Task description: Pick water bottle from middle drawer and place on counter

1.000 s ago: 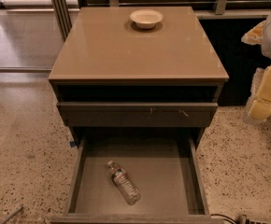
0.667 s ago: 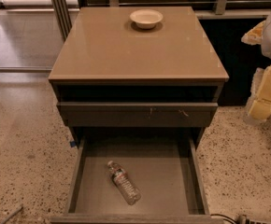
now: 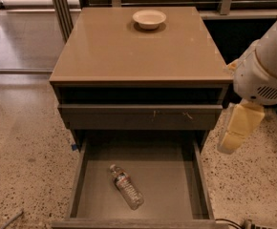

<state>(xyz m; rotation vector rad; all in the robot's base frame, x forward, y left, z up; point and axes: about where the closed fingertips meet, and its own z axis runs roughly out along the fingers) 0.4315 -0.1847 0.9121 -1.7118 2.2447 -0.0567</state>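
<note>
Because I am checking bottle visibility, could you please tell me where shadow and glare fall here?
Camera view: the counter has a soft sheen near the bowl; the middle drawer lies in dim, even shade, yet the water bottle shows pale highlights; the gripper hangs well lit to the right of the cabinet.

The tool, at the view's right side, is pale cream-yellow, blocky and matte. Directly above it bulges a rounded white arm housing with 1 grille of dark vent slots nearest the tool.
</note>
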